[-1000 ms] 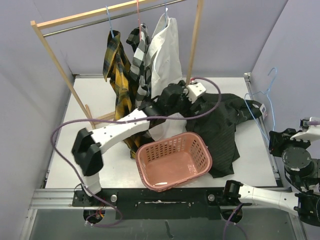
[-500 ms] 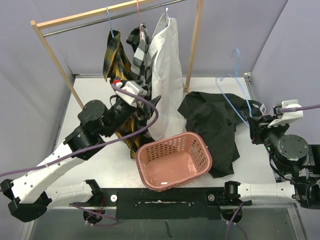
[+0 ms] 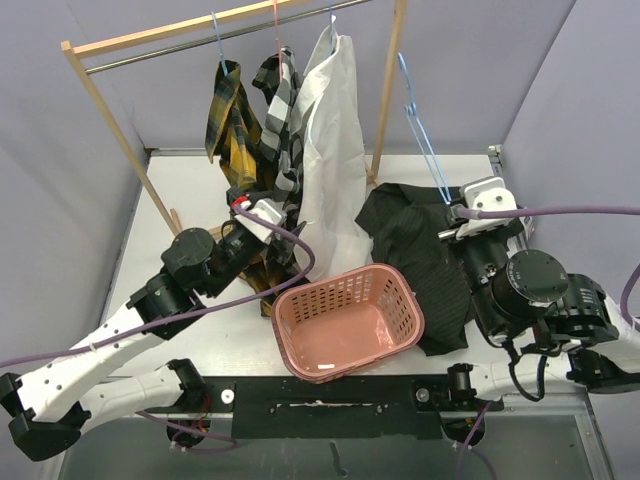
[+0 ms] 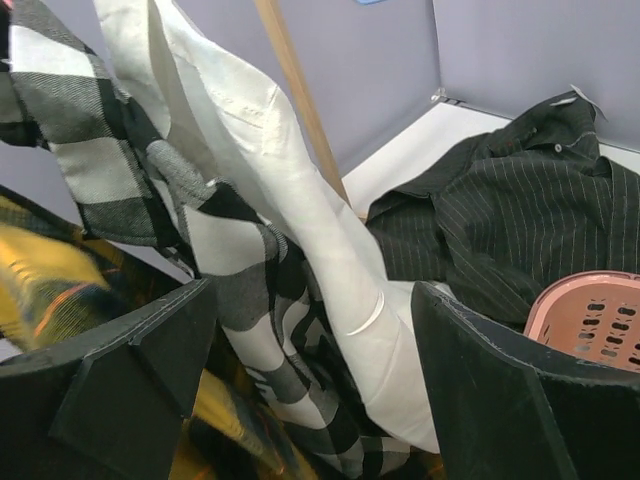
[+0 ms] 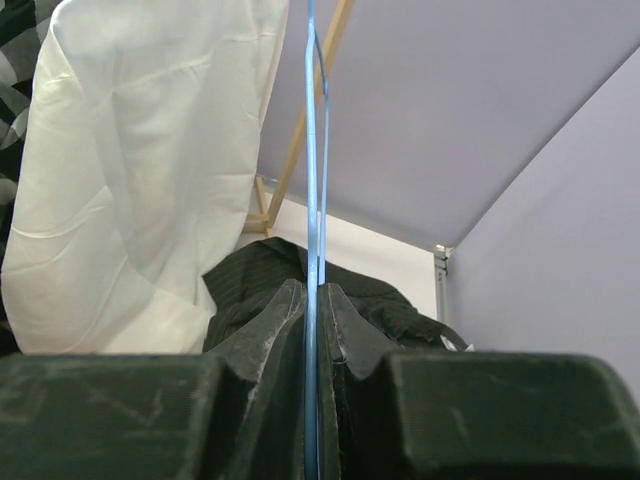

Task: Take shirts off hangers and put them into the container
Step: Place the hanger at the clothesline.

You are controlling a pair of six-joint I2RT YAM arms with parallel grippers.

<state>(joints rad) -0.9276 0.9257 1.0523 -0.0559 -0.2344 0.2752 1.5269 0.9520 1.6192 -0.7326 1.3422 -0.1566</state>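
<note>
Right wrist view: our right gripper [image 5: 313,300] is clamping the bare light blue hanger [image 5: 312,150] and swinging it in from the right edge. That means the black shirt [image 3: 420,250] is off, but it's lying just beside the pink basket [image 3: 330,283], not inside. Our left gripper [image 4: 310,340], jaws apart, is pulling back toward the check shirt [image 4: 240,300], probably next

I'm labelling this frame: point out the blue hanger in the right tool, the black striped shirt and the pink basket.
light blue hanger [image 5: 311,150], right wrist view, straight wire partway up
black striped shirt [image 3: 410,240], top view, middle of the fabric
pink laundry basket [image 3: 345,335], top view, bare floor inside
</note>
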